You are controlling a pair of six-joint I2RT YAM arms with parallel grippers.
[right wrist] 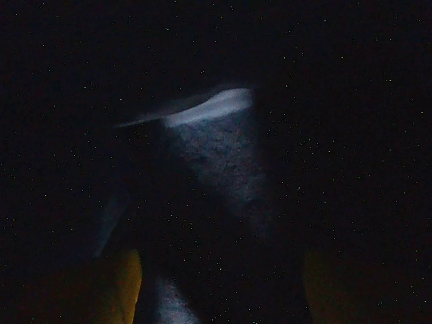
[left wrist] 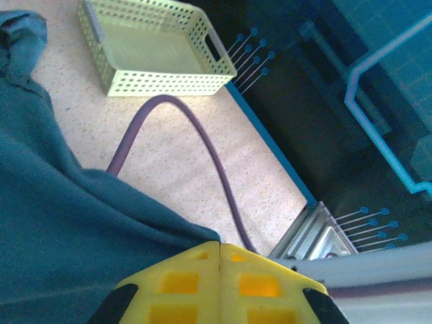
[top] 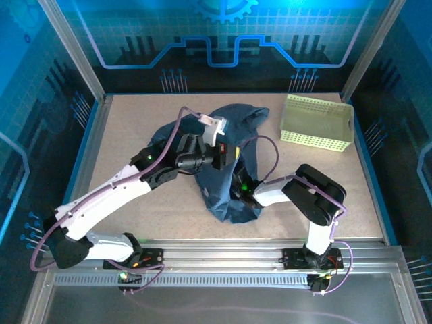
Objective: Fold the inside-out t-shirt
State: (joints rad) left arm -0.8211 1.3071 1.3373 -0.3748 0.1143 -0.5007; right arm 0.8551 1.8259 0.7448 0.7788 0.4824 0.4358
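Held in closed left end effector (left wrist: 219, 283): t-shirt (top: 223, 199) | draped over right end effector (right wrist: 223, 277), grip unclear

You will not find any text, label, brand or number that can be read here. The blue back wall (top: 223, 27) carries a drawn gear and circuit-like lines, no letters. The small red patch (top: 223, 150) on the left arm (top: 121, 183) is too small to read.

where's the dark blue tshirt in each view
top external: dark slate-blue wrinkled t-shirt bunched mid-table, between the arms.
left wrist: left side and lower left.
right wrist: very dim; seemingly its fabric across the middle.
shared landmark: pale yellow-green perforated plastic basket, top right from above, top left from left wrist.
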